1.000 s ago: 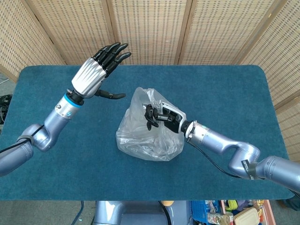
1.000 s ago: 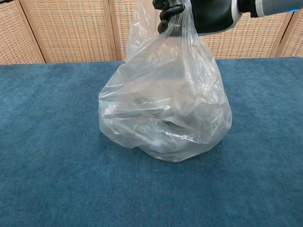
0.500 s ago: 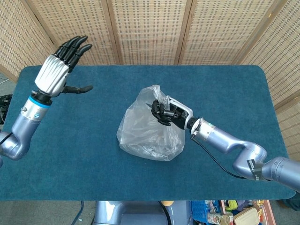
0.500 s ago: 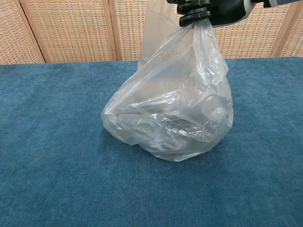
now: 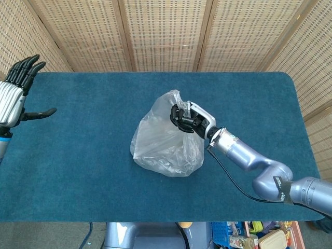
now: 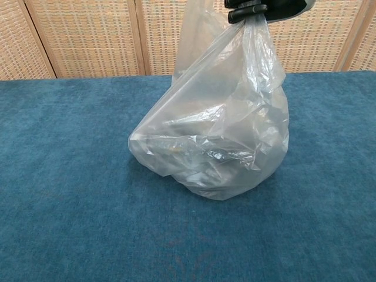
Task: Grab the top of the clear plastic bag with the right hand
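A clear plastic bag (image 5: 165, 142) stands in the middle of the blue table, its crumpled body (image 6: 217, 141) resting on the cloth with dim contents inside. My right hand (image 5: 185, 118) grips the gathered top of the bag, fingers curled around the plastic. In the chest view only the underside of that hand (image 6: 264, 7) shows at the top edge, holding the bag's neck taut. My left hand (image 5: 14, 93) is far off at the table's left edge, fingers spread and holding nothing.
The blue table cloth (image 5: 83, 155) stretches wide around the bag. Wicker screen panels (image 5: 166, 31) stand behind the table. Below the front edge at the right lie bins of small items (image 5: 259, 236).
My left arm has swung away to the far left edge of the view. The right hand has lifted the bag's top slightly up and to the right, pulling the plastic tighter.
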